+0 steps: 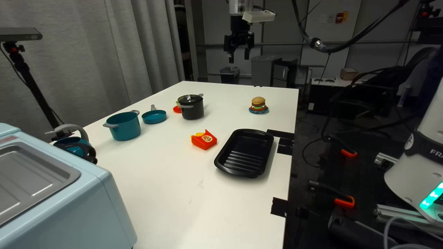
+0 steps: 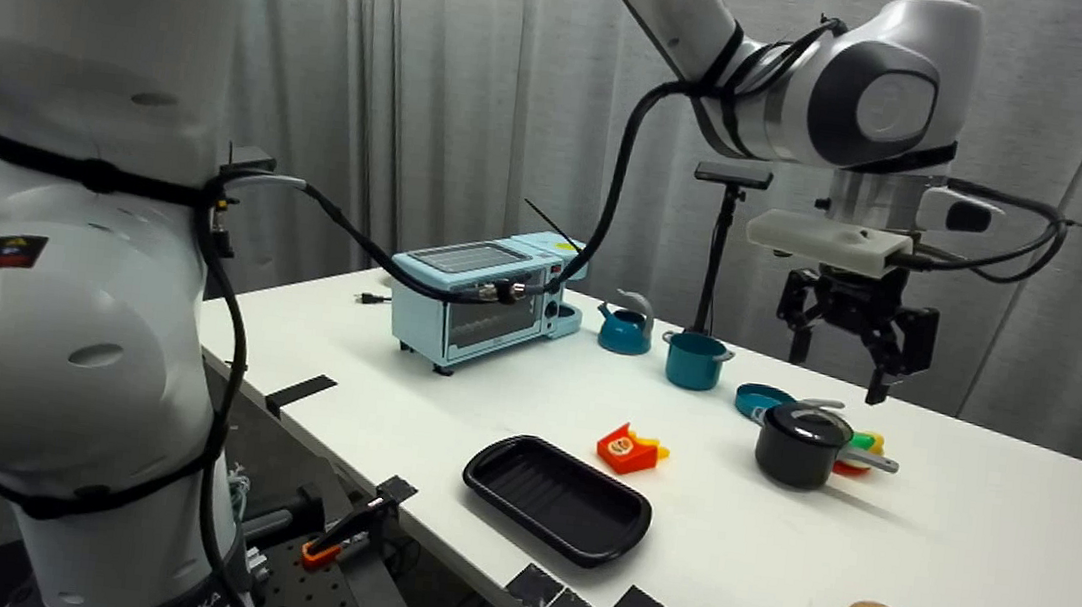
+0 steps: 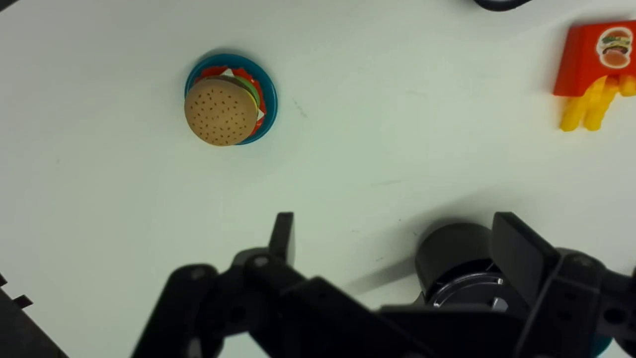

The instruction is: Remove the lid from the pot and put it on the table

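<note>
The small black pot (image 1: 194, 110) stands upright on the white table (image 1: 162, 193) and shows in both exterior views (image 2: 786, 462). Its dark round lid (image 1: 189, 99) sits on top with a small pale knob; it also shows in an exterior view (image 2: 811, 423). In the wrist view the pot (image 3: 449, 248) is at the lower right, and the lid (image 3: 469, 293) is partly hidden by my gripper's right finger and body. My gripper (image 3: 393, 221) is open and empty. It hangs well above the table in both exterior views (image 1: 239, 57) (image 2: 839, 370), apart from the pot.
A teal pot (image 1: 125, 127) and teal pan (image 1: 154, 117) are near the black pot. A red fries box (image 1: 204, 140), a black ribbed pan (image 1: 245, 152) and a burger on a plate (image 1: 258, 104) lie on the table. A light-blue oven (image 2: 481, 302) and kettle (image 2: 626, 331) stand further along.
</note>
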Motion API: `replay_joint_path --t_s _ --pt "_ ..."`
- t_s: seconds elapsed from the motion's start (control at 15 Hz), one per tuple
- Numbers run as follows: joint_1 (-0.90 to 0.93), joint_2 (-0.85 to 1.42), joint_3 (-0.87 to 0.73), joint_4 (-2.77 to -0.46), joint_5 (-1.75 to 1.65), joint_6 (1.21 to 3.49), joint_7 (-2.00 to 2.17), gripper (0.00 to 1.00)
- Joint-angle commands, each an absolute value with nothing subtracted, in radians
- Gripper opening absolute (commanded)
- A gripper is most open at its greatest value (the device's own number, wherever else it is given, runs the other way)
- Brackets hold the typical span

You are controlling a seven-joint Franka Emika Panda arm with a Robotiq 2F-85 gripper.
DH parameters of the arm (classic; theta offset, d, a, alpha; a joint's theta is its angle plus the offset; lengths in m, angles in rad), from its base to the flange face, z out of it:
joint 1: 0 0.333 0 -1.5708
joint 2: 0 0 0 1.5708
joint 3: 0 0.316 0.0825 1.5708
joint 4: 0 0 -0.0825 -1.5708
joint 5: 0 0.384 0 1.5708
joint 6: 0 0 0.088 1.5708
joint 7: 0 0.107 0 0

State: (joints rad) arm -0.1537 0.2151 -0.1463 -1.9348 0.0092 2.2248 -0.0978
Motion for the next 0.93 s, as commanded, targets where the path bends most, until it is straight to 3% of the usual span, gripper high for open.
replay_joint_path --t_s 0.0,0.87 --pt "-0.167 0.338 -0.133 -1.792 0.071 2.234 -0.06 1.0" --pt "-0.15 0.459 -0.079 -1.673 0.12 2.306 0.035 1.0"
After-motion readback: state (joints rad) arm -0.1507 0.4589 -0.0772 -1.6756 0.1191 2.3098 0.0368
